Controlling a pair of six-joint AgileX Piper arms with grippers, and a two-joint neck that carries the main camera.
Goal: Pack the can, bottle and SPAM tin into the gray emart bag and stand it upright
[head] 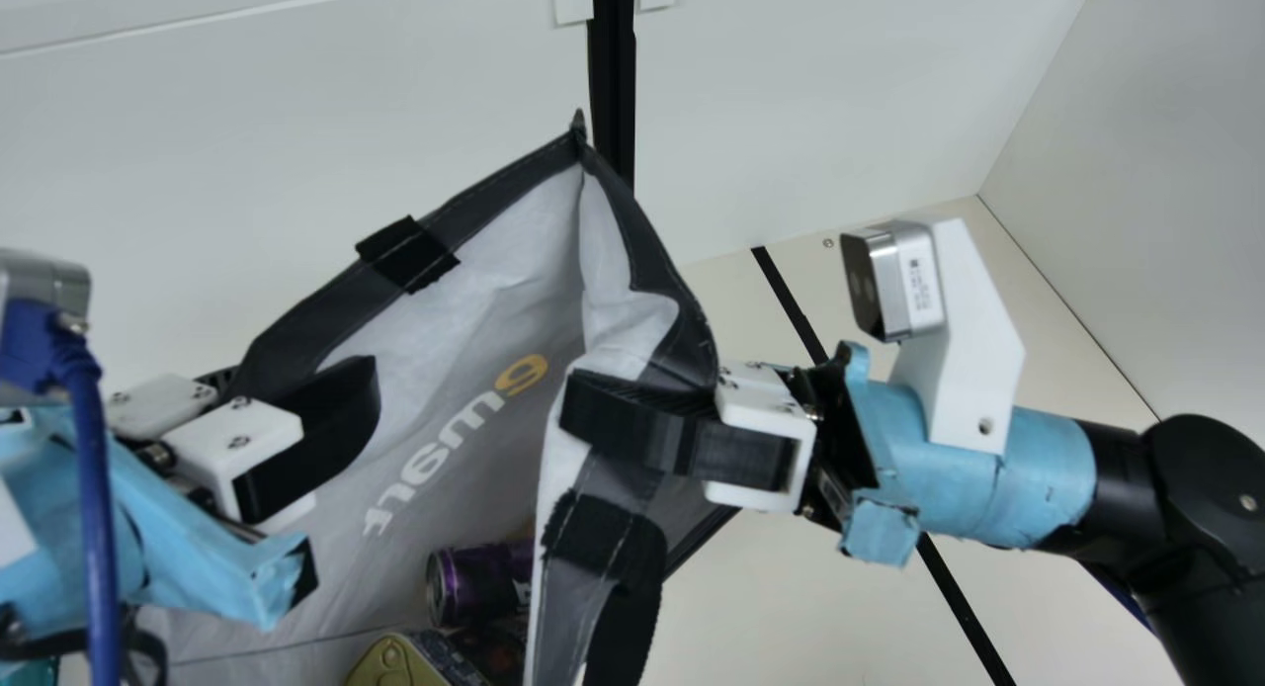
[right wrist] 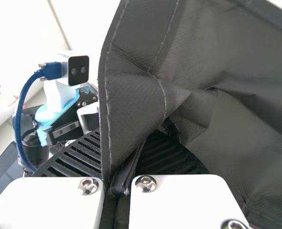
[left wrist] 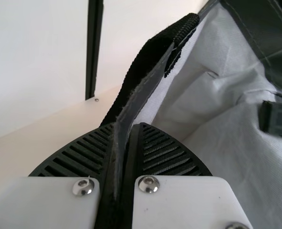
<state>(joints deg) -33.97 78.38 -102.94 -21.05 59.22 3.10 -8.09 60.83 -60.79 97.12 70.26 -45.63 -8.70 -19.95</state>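
Between the arms the gray emart bag (head: 464, 370) hangs open toward the neck camera. Inside it, low down, lie a purple can (head: 479, 579) and the SPAM tin (head: 390, 664); I cannot make out the bottle. My left gripper (head: 306, 429) is at the bag's left rim, and in its wrist view the left gripper (left wrist: 124, 143) is shut on the dark rim beside a black handle strap (left wrist: 145, 62). My right gripper (head: 632, 419) pinches the right rim; in its wrist view the right gripper (right wrist: 126, 152) is shut on folded dark bag cloth (right wrist: 131, 100).
Behind the bag rises a white wall (head: 296, 123) with a black vertical strip (head: 613, 73). The cream table (head: 731, 607) extends at the right, crossed by a dark line. In the right wrist view, the left arm's camera and blue cable (right wrist: 24, 105) are beside the bag.
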